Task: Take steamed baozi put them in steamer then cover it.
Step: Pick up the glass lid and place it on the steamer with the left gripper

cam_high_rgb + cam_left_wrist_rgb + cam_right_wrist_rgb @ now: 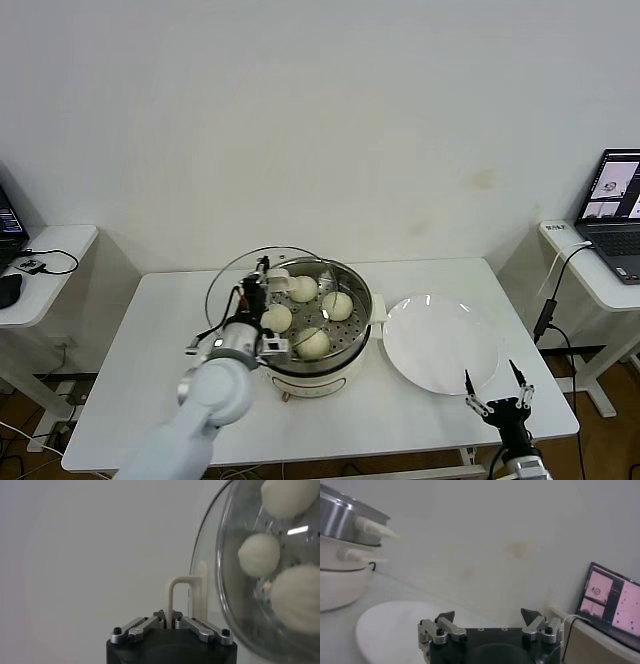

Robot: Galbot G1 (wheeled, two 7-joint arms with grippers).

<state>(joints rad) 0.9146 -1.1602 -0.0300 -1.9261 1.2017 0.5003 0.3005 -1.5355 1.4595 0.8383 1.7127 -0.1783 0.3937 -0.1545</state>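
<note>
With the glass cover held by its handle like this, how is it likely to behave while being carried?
Held tilted beside the steamer by the left end effector, shut on its thin handle, the cover may swing or twist. Being glass with a metal rim, it is probably rigid, fairly heavy, and breakable if it knocks the pot.

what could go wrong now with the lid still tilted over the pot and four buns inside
1. The left gripper holds the glass lid only by its thin handle, with the lid tilted, so it could swing or slip.
2. The lid sits off toward the robot's left of the pot; lowered like that, its rim may catch the pot's edge.
3. The buns stand fairly high and might get touched. The right gripper waits open by the plate.
</note>
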